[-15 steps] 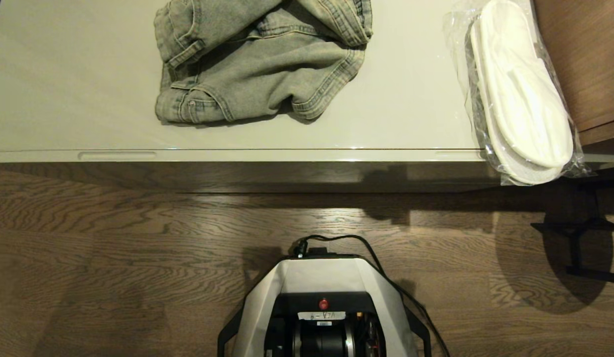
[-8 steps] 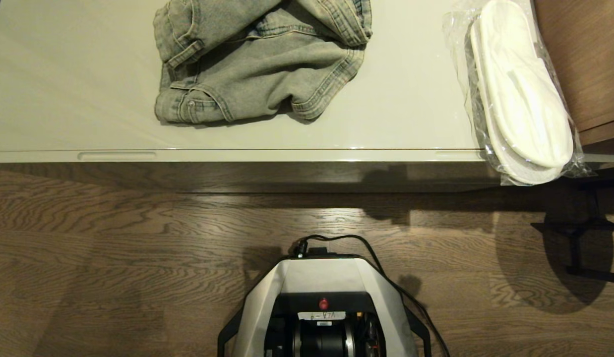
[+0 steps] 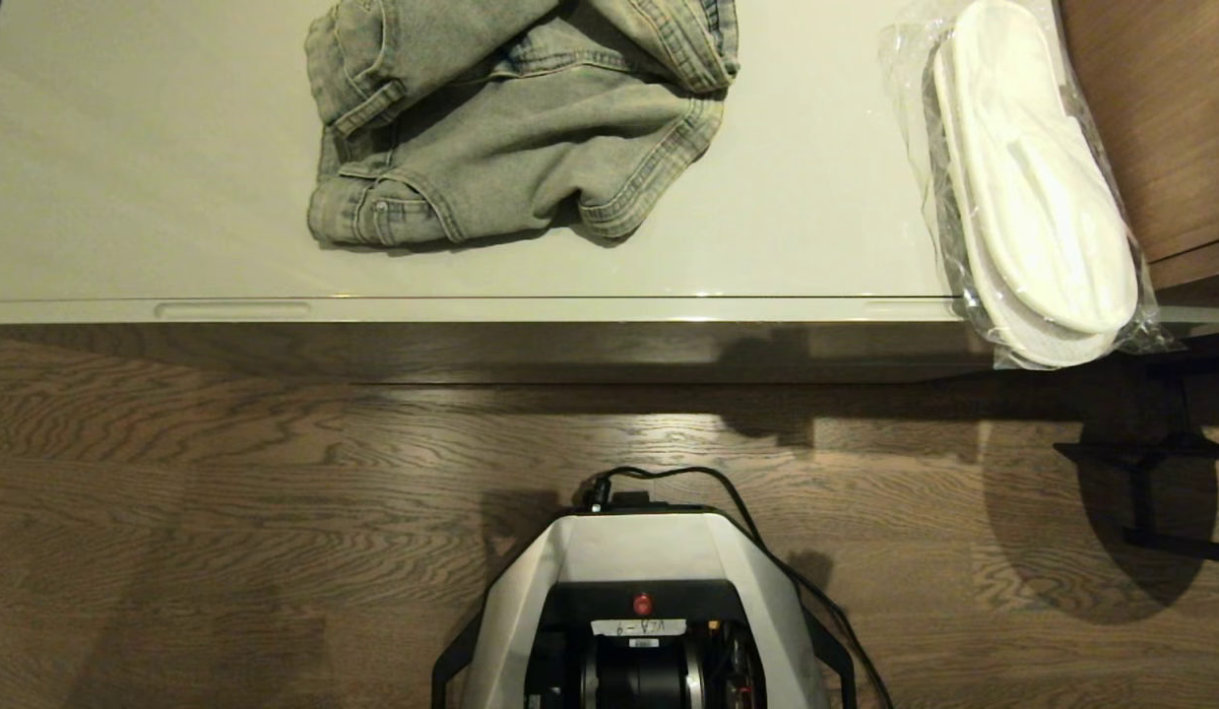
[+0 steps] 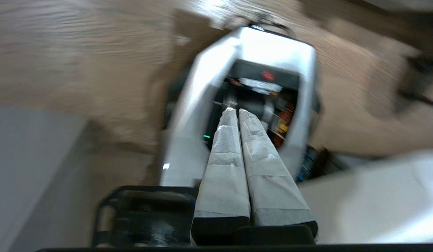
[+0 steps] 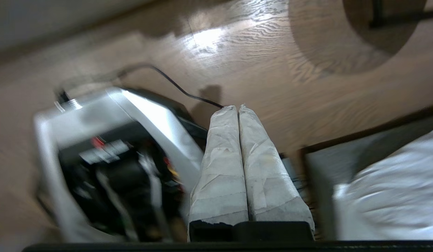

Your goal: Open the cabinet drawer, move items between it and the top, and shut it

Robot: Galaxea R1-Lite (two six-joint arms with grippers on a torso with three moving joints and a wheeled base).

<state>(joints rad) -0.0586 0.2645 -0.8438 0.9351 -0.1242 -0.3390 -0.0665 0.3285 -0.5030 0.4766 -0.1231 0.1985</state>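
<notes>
Head view: I see the bagged white disposable slippers (image 3: 1033,187) at the glossy off-white cabinet top's (image 3: 127,197) right edge, long axis front-to-back, nearer my right gripper (image 5: 237,108); both grippers, left gripper (image 4: 234,111) included, are closed and empty.

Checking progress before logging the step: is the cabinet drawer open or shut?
Shut. In the head view the drawer front sits flush under the top, no interior showing; the slipper pack lies on top.

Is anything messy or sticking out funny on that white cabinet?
Yes. The slipper pack pokes out past the front edge of the top at its right end, partly over the floor. The jeans lie crumpled in a heap, not folded.
</notes>
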